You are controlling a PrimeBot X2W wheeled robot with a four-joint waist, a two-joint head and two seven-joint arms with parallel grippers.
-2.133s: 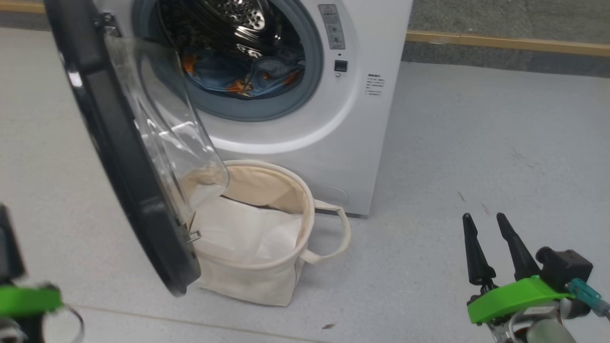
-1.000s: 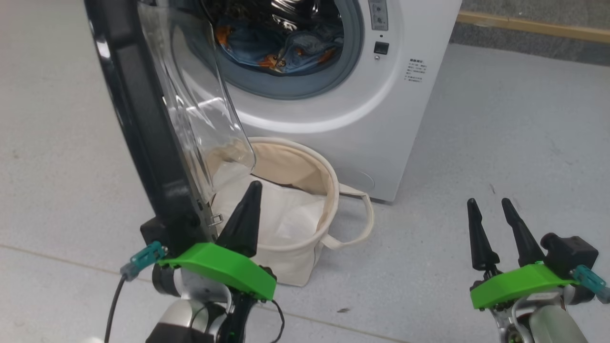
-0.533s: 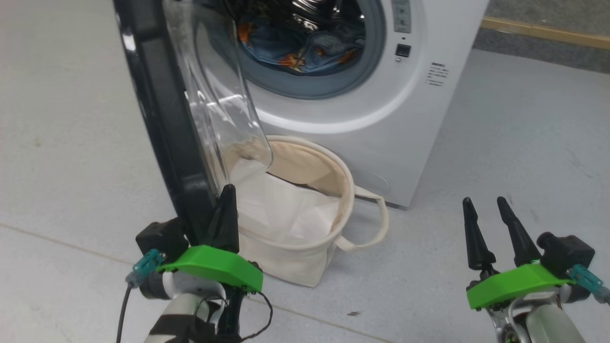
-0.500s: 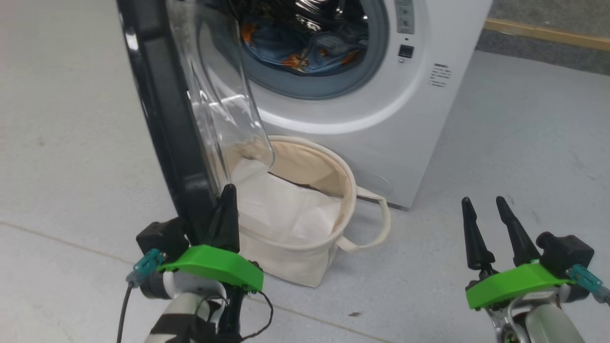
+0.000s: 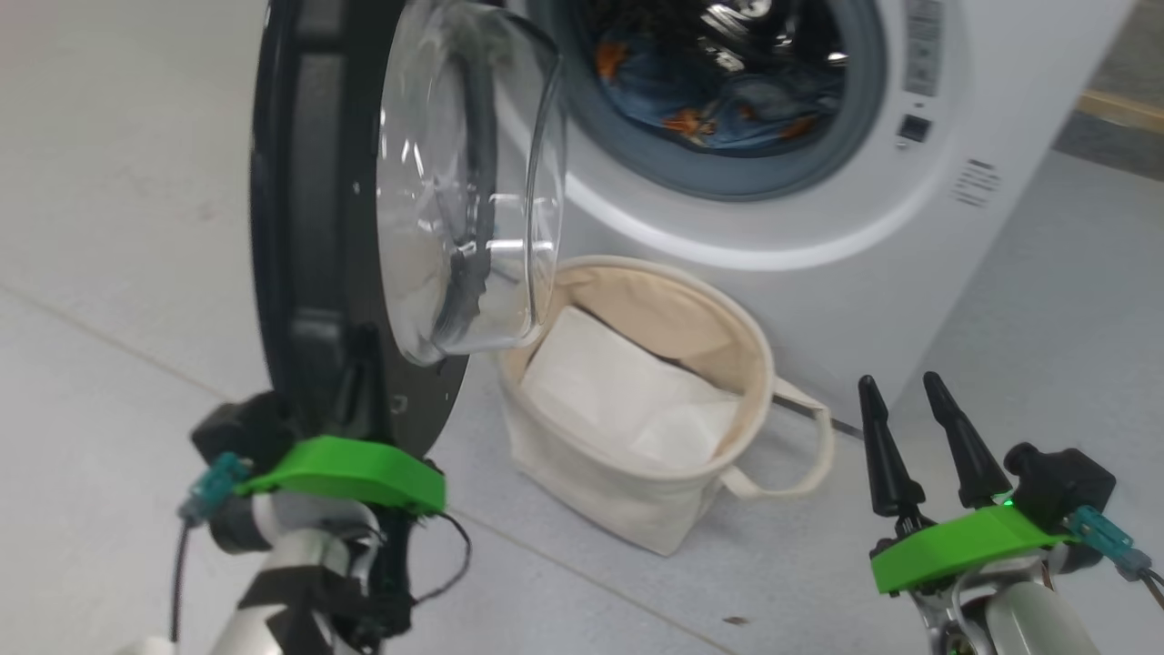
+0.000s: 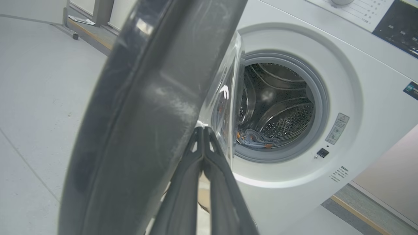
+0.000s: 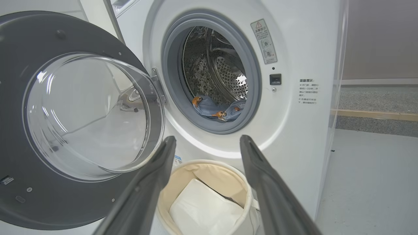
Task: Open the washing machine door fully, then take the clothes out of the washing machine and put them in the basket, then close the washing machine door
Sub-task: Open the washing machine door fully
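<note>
The washing machine door [image 5: 300, 227] stands wide open at the left, black ring and clear glass bowl [image 5: 464, 182] turned toward the basket. My left gripper [image 5: 362, 344] is shut, empty, its fingers lying against the door's lower rim; in the left wrist view the closed fingertips [image 6: 203, 130] sit right beside the door [image 6: 147, 114]. Blue clothes [image 5: 718, 91] with orange figures lie in the drum of the washing machine [image 5: 818, 227], also seen as clothes [image 7: 215, 109]. The cream basket [image 5: 618, 496] stands below the drum mouth. My right gripper [image 5: 909, 428] hangs open at the lower right.
A white folded sheet [image 5: 627, 391] lies inside the basket. The open door hangs over the basket's left side. Grey floor spreads left of the door and right of the washer. A wooden strip [image 7: 375, 115] runs along the far wall.
The head camera has shifted, moving the whole picture rightward. The door has swung wider open, its inner face now showing, with my left gripper following at its lower rim. The right gripper has moved nearer the basket.
</note>
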